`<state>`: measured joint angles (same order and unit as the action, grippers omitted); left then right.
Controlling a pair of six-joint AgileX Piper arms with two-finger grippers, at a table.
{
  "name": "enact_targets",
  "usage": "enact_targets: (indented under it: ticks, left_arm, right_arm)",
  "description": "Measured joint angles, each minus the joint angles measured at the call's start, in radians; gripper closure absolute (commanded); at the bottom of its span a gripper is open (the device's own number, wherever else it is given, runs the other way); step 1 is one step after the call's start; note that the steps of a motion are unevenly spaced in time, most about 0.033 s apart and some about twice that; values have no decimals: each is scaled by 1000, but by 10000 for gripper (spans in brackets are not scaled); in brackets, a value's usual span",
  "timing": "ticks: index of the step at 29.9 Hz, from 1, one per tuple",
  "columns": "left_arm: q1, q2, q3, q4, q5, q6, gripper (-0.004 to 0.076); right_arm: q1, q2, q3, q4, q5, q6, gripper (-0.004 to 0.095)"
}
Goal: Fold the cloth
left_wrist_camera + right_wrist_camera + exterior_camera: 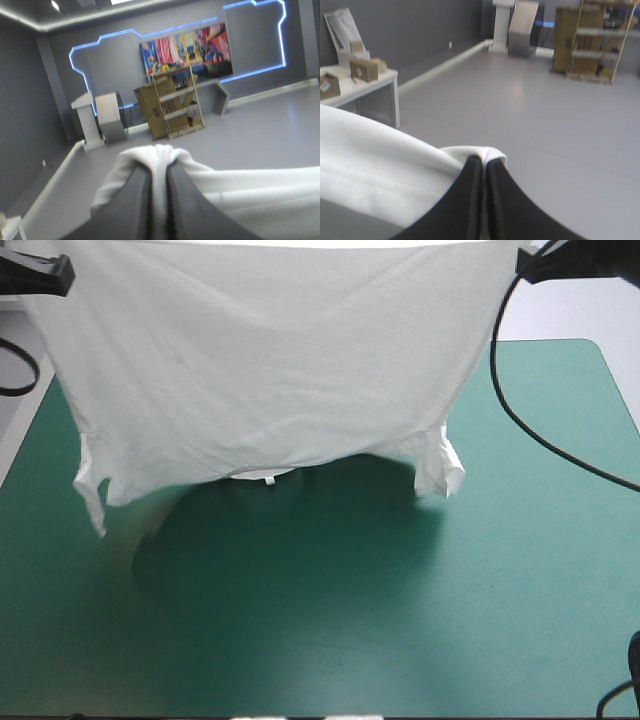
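The teal-green cover [420,620] lies below the T-shirt [280,370], a thin, soft white sheet hanging stretched left to right between the 2 raised arms (collar [258,477] and sleeves [438,465] lowest). The left gripper [160,168] and right gripper [483,162] each pinch an upper corner, fingers all but closed on fabric.

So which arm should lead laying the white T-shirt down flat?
Right, marginally. Both jaws are shut on the white short-sleeved T-shirt, lifted and spread. Its right-side sleeve hangs well inside the teal-green table cover; the left-side sleeve hangs near the table's left edge.
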<state>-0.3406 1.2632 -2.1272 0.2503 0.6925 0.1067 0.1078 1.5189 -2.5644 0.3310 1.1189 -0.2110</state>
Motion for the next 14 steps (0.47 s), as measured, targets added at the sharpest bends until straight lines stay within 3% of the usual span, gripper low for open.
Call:
enact_targets:
  ticks: [7,14]
  left_arm:
    - [0,-8,-162,-66,2,110,704]
    - [0,-6,-196,-78,-53,170,705]
  right_arm:
    - [0,-81,-92,8,-124,-28,925]
    - [0,-90,-96,10,-232,-86,925]
